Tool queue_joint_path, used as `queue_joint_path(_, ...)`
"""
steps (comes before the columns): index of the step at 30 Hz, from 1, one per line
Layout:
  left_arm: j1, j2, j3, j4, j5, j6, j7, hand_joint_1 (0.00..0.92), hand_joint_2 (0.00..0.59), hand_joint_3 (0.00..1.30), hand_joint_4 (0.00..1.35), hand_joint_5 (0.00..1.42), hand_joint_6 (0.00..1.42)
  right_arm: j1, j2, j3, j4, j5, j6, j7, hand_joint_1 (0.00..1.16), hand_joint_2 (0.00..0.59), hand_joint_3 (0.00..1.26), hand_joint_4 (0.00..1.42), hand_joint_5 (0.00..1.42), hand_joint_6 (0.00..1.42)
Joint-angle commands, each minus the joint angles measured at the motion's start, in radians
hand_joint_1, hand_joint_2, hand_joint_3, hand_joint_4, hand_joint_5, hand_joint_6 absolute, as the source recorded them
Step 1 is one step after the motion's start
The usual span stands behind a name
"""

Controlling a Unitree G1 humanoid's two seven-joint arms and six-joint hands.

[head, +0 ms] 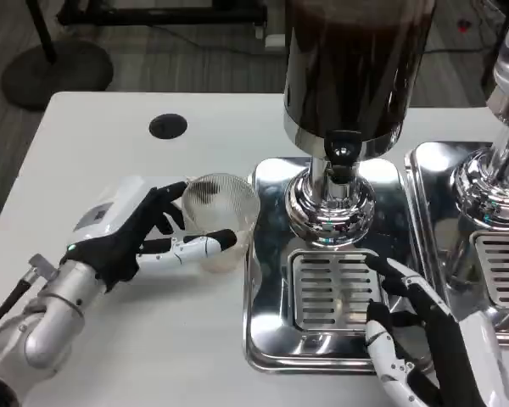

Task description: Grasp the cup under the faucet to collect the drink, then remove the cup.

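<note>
1. I am seeing the left hand (140,237) wrapping its fingers around the clear ribbed plastic cup (219,219), fingers behind and the thumb across the front; the grasp looks made.
2. The cup is standing on the white table (85,153), just beside the shiny steel drip tray (267,339) lying right of that hand, not under the chrome faucet (341,157) of the dark-filled drink dispenser (356,59).
3. The cup is looking empty or nearly so; I cannot tell for certain.
4. The right hand (424,343) is resting over the tray's near edge, fingers spread, holding nothing.
5. I am judging filling and removal as outstanding.
</note>
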Motion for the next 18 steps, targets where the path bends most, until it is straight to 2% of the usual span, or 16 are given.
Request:
queue_joint_path(1,0.022,-0.003,0.001,-0.003,0.004,-0.024,0.029,0.237,0.241,0.36,0.36,0.58,0.68,0.001,0.002,-0.01,0.008,0.007,-0.018,0.012,0.37,0.479,0.26,0.21,0.26,0.44)
queue_joint_path(11,0.041,-0.004,0.014,-0.01,-0.008,-0.049,0.058,0.215,0.251,0.37,0.38,0.63,0.74,0.001,0.007,-0.017,0.007,0.007,-0.024,0.018,0.37,0.479,0.26,0.21,0.26,0.44)
queue_joint_path(18,0.058,-0.01,0.062,-0.024,-0.042,-0.093,0.05,0.212,0.253,0.37,0.39,0.64,0.75,-0.002,0.011,-0.018,0.01,0.011,-0.026,0.019,0.37,0.479,0.26,0.21,0.26,0.44)
